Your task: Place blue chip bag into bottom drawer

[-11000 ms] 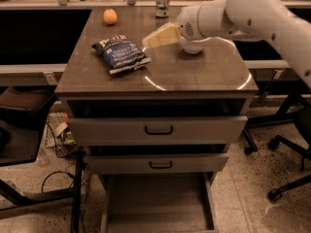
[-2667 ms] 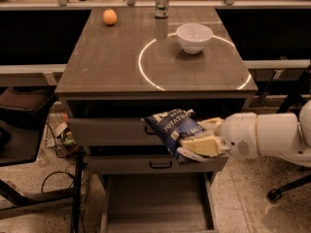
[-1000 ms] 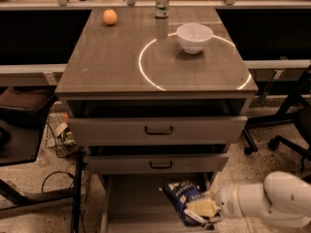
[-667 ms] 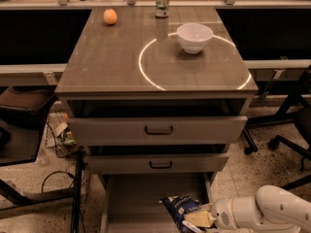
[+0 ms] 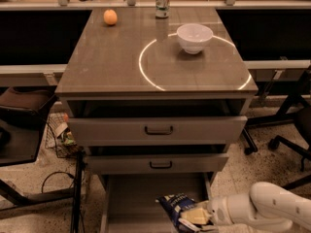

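The blue chip bag (image 5: 176, 206) is down in the open bottom drawer (image 5: 141, 198), at its right front part, partly cut off by the picture's lower edge. My gripper (image 5: 193, 218) reaches in from the lower right on the white arm (image 5: 262, 208) and is at the bag's right lower side, its pale fingers closed on the bag. Whether the bag rests on the drawer floor I cannot tell.
On the cabinet top stand a white bowl (image 5: 194, 37), an orange (image 5: 110, 17) and a can (image 5: 162, 0). The two upper drawers (image 5: 158, 129) with dark handles stick out slightly. A dark chair (image 5: 22, 125) stands at the left, an office chair base (image 5: 286, 140) at the right.
The gripper has carried the bag from the cabinet top down past the upper drawers into the bottom drawer. In the last second it moved a little to the left.
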Motion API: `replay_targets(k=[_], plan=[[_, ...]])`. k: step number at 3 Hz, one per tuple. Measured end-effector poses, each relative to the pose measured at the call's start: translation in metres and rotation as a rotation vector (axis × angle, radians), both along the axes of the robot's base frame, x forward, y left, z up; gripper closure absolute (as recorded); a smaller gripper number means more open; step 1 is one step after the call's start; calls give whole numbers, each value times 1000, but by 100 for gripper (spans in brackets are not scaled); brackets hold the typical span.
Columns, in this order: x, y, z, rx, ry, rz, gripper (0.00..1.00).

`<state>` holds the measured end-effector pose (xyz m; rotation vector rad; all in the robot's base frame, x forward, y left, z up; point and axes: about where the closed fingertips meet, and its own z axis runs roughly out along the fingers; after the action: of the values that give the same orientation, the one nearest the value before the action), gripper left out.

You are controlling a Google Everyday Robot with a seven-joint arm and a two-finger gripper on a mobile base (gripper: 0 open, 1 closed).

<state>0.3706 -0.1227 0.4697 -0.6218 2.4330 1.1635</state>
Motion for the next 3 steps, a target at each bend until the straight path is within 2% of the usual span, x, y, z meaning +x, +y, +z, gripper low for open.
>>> replay_targets(k=[1,3], plan=[[37,43,-40,50,62,61,100],[76,104,-88,75,138,126,100]])
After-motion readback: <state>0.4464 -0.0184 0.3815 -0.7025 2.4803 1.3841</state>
